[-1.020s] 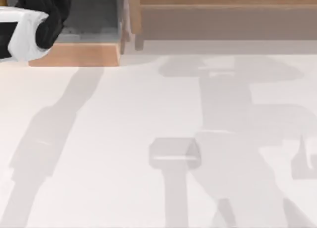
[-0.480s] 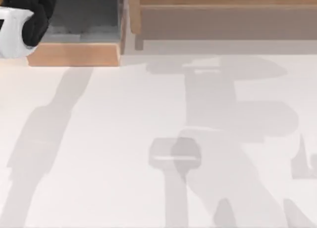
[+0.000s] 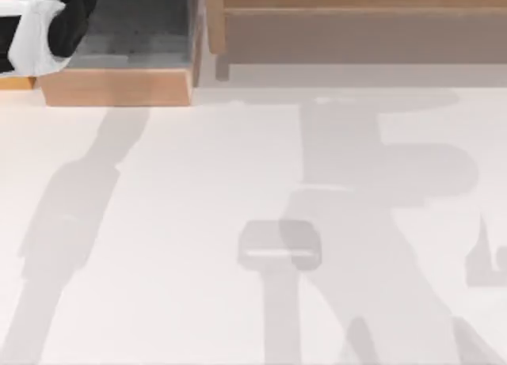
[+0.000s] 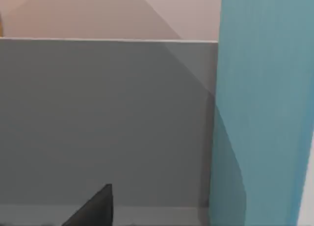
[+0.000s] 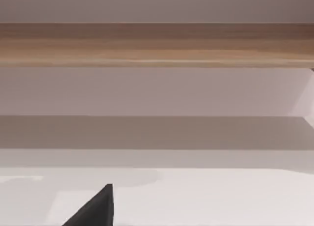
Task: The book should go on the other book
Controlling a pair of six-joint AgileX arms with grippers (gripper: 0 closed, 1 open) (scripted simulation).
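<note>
A tall teal book (image 4: 260, 108) stands upright against a grey back panel (image 4: 108, 118) in the left wrist view, close in front of my left gripper (image 4: 93, 209), of which a dark tip shows. In the top view my left arm (image 3: 36, 28) reaches over the grey compartment (image 3: 139, 28) at the back left corner. The other book is out of view. A dark tip of my right gripper (image 5: 93, 209) hangs above the white table (image 5: 206, 196), facing a wooden shelf (image 5: 157, 44).
A wooden shelf unit runs along the back edge, with a light wood front lip (image 3: 119, 86) at the left and a long board (image 3: 356, 17) at the right. The white table (image 3: 174, 222) carries arm shadows.
My left arm has drawn back toward the top-left corner of the top view, then edged slightly right. The arm shadows on the table have shifted a little to the left.
</note>
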